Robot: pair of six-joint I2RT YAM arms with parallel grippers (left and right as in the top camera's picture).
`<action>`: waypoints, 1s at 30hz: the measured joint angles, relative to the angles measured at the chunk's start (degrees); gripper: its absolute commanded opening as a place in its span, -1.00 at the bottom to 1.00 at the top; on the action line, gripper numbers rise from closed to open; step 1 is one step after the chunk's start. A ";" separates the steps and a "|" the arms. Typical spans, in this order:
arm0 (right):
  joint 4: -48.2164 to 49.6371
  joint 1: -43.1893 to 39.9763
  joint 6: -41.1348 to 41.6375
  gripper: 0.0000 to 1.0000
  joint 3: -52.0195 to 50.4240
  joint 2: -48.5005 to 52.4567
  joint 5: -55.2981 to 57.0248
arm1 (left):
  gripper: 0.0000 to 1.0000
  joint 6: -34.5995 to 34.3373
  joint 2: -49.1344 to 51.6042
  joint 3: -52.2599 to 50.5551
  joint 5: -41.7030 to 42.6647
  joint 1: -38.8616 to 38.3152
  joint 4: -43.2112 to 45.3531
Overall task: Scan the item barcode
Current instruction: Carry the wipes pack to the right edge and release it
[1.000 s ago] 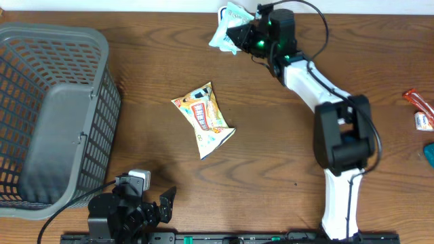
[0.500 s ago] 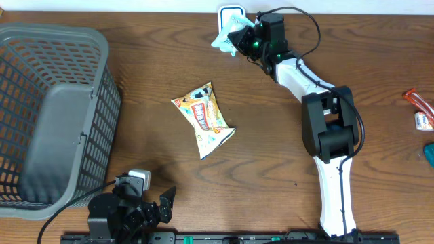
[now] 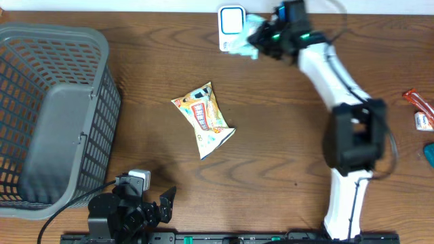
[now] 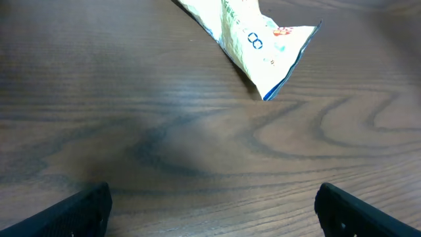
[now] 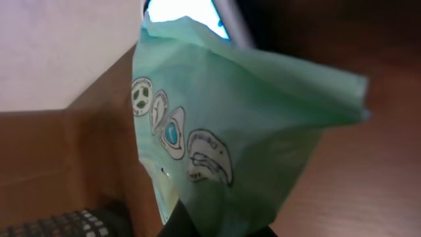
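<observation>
Grey plastic mesh formed the basket [image 3: 112, 102] that filled the left edge of the wooden surface [image 3: 271, 156], its near corner just beside the left tool [image 4: 214, 214] at the front edge. That tool stood with its fingers spread wide, holding nothing and touching nothing, low over bare wood, and its arm was folded close to its base. Open wood lay all around the yellow snack packet [image 3: 205, 120], which rested flat mid-surface, well apart from the basket and from both tools. At the far edge sat the white scanner [image 3: 231, 19]. Just to its right hung the crumpled teal pouch [image 3: 245, 39], which met the scanner's lower right corner as seen from overhead. The right tool [image 3: 270, 37] was clamped on that pouch, its fingers mostly hidden behind the film in the wrist view. The right arm [image 3: 325, 68] reached long from the front edge to the far edge, bent at the elbow, with its wrist turned leftward. Small wrapped items [image 3: 422, 108] lay at the right edge, apart from the arm.
</observation>
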 measured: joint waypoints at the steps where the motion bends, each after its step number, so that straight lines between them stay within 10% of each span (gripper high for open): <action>1: -2.67 -1.31 -1.07 -0.98 0.13 -2.03 0.31 | 0.97 0.00 0.00 0.00 0.00 0.00 -0.02; 14: -21.16 -23.54 -6.97 -0.98 -1.22 -9.01 11.69 | 0.97 0.00 0.00 0.00 0.00 0.00 -0.02; 23: -2.25 -35.34 -7.43 -0.96 -16.33 -8.92 24.98 | 0.97 0.00 0.00 0.00 0.00 0.00 -0.04; 30: 15.56 -42.69 -7.32 -0.37 -30.12 -8.55 27.04 | 0.97 0.00 0.00 0.00 0.02 0.00 -0.02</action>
